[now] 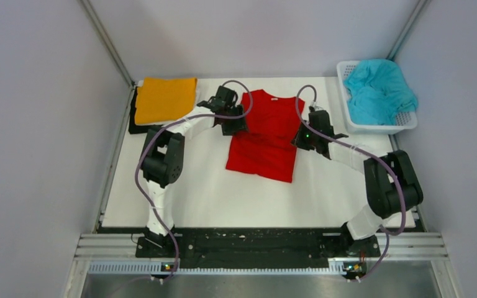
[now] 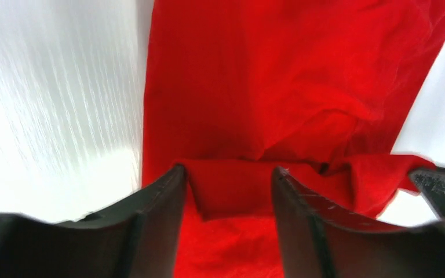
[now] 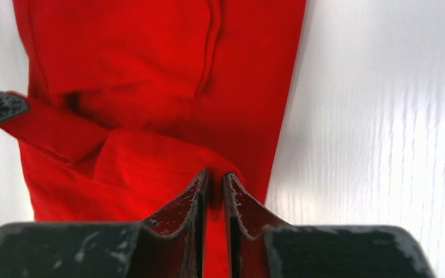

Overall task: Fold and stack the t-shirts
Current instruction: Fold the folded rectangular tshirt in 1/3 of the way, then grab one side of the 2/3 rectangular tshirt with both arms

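- Upper left of the overhead view: a folded, square orange t-shirt [image 1: 164,99] lies flat on the white table [image 1: 211,192]. It rests on a black folded cloth [image 1: 133,121], of which the left and front edges show.
- Left of centre: the left gripper [image 1: 235,124] sits at the left edge of the bright red t-shirt [image 1: 264,139], near its upper half. In the left wrist view its two dark fingers [image 2: 162,197] stand clearly apart. A short fold of red cloth lies across the gap between them, loose rather than squeezed.
- Centre: the red t-shirt lies flat on the table, collar toward the top of the frame and hem toward the bottom. Its sides are turned inward, giving it a long, narrow shape. Creases and a raised flap run across its middle between the two grippers.
- Right of centre: the right gripper [image 1: 303,139] sits at the shirt's right edge, level with the left one. In the right wrist view its fingers [image 3: 188,200] are almost together, with only a thin slit between them. A ridge of red cloth rises up to the tips, pinched there.
- Upper right: a white perforated plastic basket [image 1: 382,128] stands at the table's far corner. A crumpled teal t-shirt [image 1: 379,93] is heaped in it and spills over the rim.
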You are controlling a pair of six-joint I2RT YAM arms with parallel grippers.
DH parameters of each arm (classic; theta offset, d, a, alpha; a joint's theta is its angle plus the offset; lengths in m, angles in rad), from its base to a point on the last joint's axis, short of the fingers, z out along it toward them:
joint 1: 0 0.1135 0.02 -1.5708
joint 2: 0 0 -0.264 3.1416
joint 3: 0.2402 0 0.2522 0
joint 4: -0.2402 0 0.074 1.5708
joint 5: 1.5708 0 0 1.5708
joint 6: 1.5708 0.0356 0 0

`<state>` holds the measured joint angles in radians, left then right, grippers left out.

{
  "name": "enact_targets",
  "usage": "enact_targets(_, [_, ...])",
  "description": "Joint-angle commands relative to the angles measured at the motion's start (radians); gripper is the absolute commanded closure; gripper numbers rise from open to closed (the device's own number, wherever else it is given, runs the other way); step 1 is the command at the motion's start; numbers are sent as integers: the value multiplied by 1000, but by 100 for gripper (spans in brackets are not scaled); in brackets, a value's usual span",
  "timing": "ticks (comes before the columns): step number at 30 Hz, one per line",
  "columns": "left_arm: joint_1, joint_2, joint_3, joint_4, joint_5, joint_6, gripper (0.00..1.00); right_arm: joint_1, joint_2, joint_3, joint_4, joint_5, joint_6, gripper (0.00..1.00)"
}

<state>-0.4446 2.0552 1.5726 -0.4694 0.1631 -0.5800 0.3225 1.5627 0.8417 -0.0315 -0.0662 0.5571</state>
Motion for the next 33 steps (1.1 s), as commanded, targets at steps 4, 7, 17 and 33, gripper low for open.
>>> enact_targets(4, [41, -19, 90, 12, 91, 46, 13, -52, 74, 146, 38, -63, -86, 28])
enact_targets(7, [42, -101, 8, 28, 70, 48, 1, -46, 11, 92, 49, -70, -83, 2])
enact_targets(17, [41, -402, -478, 117, 59, -9, 1, 53, -251, -231, -22, -176, -28, 2])
enact_targets(33, [26, -331, -684, 270, 185, -92, 61, 108, -205, -360, 21, -136, 86, 43])
